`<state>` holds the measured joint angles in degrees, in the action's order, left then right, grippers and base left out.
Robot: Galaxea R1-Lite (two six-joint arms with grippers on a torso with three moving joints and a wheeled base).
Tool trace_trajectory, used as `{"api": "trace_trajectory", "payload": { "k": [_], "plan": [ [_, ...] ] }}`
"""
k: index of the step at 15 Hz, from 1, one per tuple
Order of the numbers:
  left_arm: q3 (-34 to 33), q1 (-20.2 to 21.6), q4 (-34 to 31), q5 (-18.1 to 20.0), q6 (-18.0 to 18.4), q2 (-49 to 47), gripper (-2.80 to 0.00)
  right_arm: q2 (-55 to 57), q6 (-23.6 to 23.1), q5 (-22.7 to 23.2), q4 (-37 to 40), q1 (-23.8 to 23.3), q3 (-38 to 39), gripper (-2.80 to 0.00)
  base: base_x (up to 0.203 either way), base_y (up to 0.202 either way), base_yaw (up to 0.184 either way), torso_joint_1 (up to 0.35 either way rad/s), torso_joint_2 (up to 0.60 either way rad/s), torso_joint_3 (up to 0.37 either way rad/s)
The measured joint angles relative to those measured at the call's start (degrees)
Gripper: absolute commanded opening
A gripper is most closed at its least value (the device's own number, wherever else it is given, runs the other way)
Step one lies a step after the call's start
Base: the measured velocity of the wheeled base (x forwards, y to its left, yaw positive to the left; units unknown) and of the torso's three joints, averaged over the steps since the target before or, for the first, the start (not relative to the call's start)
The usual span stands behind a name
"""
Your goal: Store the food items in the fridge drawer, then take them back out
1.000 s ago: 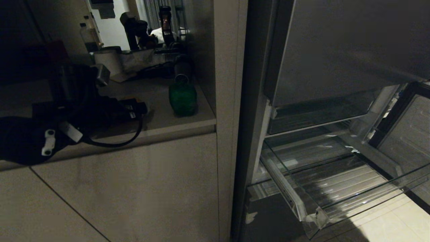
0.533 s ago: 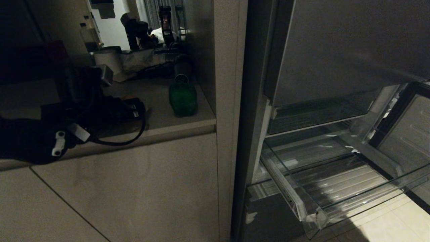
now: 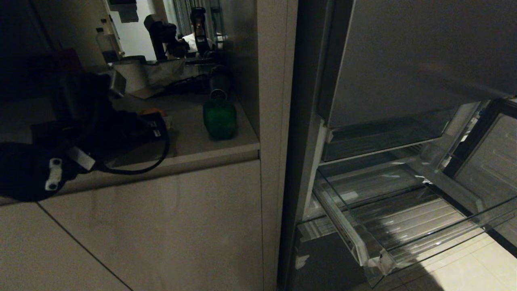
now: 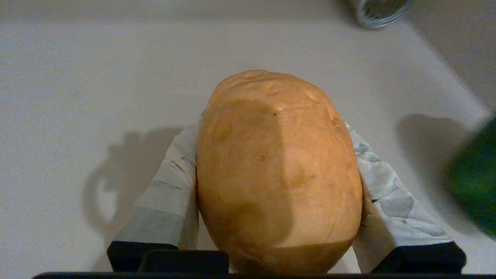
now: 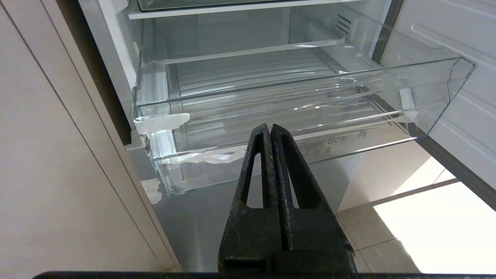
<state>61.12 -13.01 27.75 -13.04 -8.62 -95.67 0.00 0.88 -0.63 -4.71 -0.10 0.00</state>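
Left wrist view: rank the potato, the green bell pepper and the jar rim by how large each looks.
1. potato, largest, but it sits nearest the camera.
2. green bell pepper, cut off by the frame edge.
3. jar rim, smallest, also cut off and farthest away.

Tan-orange potato [image 4: 277, 174] between white-taped fingers [image 4: 170, 186]; green bell pepper mid-frame; clear ribbed drawer [image 5: 271, 100]; black right gripper [image 5: 270, 131].
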Motion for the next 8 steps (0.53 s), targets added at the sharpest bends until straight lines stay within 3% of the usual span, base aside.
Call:
{"api": "trace_trajectory", "payload": {
  "k": [4,8],
  "plan": [
    [-5.18,-1.56,-0.02,4.73,0.11,7.89,-2.80,0.00,0.00,-0.02,0.00,0.00,0.00,-2.80,0.000,0.000,0.000,0.000,0.00,0.000],
    [-12.17,-7.39,-0.21,11.60,0.20,16.84,-2.80,0.00,0.00,0.00,0.00,0.00,0.00,-2.80,0.000,0.000,0.000,0.000,0.00,0.000]
  ]
}}
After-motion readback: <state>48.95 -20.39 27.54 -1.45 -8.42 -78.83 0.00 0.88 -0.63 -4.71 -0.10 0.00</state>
